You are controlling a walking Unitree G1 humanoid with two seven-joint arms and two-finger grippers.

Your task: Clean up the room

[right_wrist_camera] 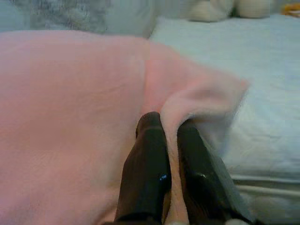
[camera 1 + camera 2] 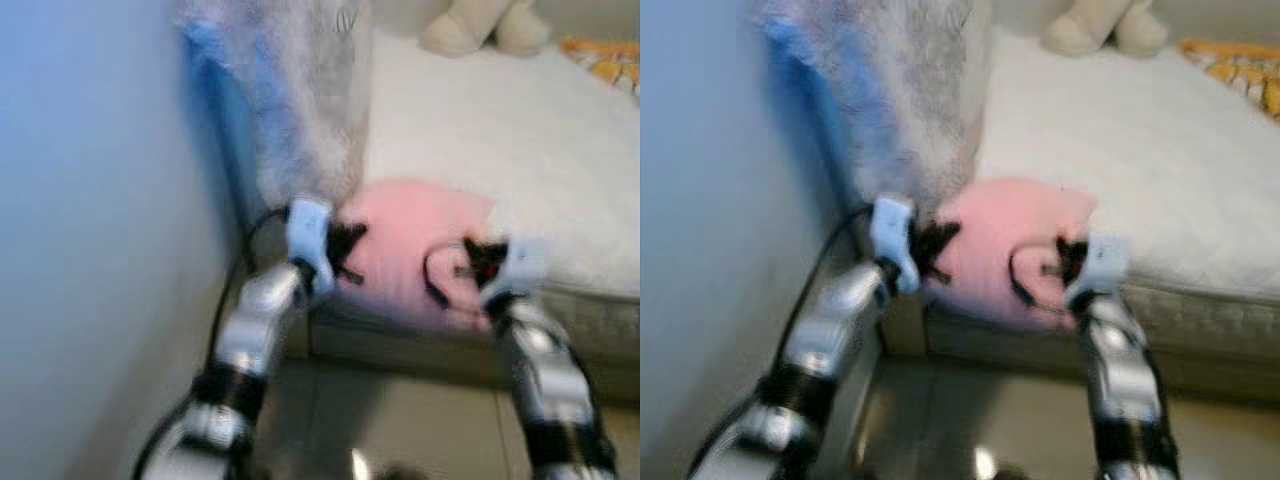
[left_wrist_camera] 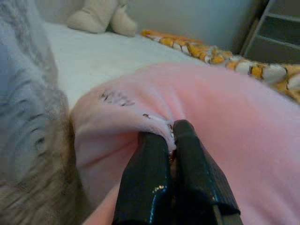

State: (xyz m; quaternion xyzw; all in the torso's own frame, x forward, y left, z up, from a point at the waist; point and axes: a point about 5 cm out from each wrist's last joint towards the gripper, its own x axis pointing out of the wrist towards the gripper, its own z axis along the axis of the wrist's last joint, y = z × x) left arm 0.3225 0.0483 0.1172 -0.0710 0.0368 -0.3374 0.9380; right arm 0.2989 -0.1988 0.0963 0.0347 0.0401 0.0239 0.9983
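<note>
Both grippers, left (image 2: 345,250) and right (image 2: 470,262), were clamped on the pink pillow (image 2: 415,245) at the bed's (image 2: 520,130) edge, seemingly not yet set down.

Bedroom in someone's home, far as I can see from here. White mattress (image 2: 500,130) takes up most of view, cream plush toy (image 2: 485,25) sitting at far end, orange patterned bedding (image 3: 220,56) along far edge. Fuzzy grey-blue blanket (image 2: 300,90) by pale blue wall (image 2: 90,230), tiled floor (image 2: 400,420) below, dark shelving (image 3: 276,33) past bed.
</note>
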